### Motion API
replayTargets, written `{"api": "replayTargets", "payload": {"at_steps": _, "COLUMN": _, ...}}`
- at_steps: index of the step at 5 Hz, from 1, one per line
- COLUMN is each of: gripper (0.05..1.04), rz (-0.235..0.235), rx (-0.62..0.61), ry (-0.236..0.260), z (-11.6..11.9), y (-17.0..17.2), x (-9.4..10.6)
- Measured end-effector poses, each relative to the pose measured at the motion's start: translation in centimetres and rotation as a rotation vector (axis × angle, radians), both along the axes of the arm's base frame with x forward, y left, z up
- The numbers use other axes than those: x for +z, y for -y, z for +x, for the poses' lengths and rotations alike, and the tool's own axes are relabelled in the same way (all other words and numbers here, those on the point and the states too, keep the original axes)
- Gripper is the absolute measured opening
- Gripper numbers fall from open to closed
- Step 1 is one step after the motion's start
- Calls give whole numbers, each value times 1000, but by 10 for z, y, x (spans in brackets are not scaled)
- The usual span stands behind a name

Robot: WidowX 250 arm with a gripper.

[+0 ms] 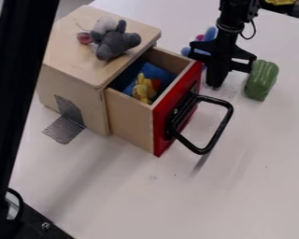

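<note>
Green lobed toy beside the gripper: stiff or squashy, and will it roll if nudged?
The green lobed toy probably holds its shape, as its outline looks full and unsagging. Its rounded sides may let it rock or roll, though the grooves could check that. On the smooth-looking table, a push might also slide it.

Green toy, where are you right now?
In the camera view, the green toy lies at the upper right, on the white table, beside the black pincer.

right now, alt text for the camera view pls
Black gripper hanging beside a green toy, near the open red-fronted drawer of a wooden box; a yellow toy lies inside the drawer, a grey plush toy on the box's top.
</note>
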State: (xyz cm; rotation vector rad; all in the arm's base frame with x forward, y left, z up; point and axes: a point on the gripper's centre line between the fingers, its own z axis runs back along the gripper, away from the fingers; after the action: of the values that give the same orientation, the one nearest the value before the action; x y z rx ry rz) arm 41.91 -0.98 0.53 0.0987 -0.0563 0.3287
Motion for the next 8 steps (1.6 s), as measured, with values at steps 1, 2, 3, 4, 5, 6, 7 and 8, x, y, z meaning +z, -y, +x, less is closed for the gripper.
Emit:
{"api": "replayTargets", "payload": {"at_steps": 1, "gripper": 54, "rz": -14, "rx": 22, "ry": 33, "z": 1, "y": -3, "x": 17}}
{"api": "replayTargets", "payload": {"at_steps": 2, "gripper": 54, "rz": -32, "rx": 38, "ry": 79, "z": -2, "y": -10, "x": 46}}
{"api": "replayTargets", "payload": {"at_steps": 3, "gripper": 53, "rz": -57, "rx": 50, "ry": 129, "z": -6, "y": -16, "x": 73}}
{"api": "replayTargets", "payload": {"at_steps": 4, "gripper": 53, "rz": -85, "rx": 54, "ry": 184, "z": -13, "y": -17, "x": 100}}
{"api": "replayTargets", "payload": {"at_steps": 5, "gripper": 53, "rz": -92, "rx": 36, "ry": 209, "z": -22, "y": -15, "x": 115}}
{"api": "replayTargets", "payload": {"at_steps": 6, "gripper": 63, "rz": -107, "rx": 22, "ry": 234, "z": -30, "y": -13, "x": 127}}
{"api": "replayTargets", "payload": {"at_steps": 7, "gripper": 193, "rz": -104, "rx": -2, "ry": 231, "z": -34, "y": -12, "x": 130}}
{"api": "replayTargets", "payload": {"at_steps": 8, "gripper": 437, "rz": -111, "rx": -51, "ry": 212, "z": -37, "y": -13, "x": 127}}
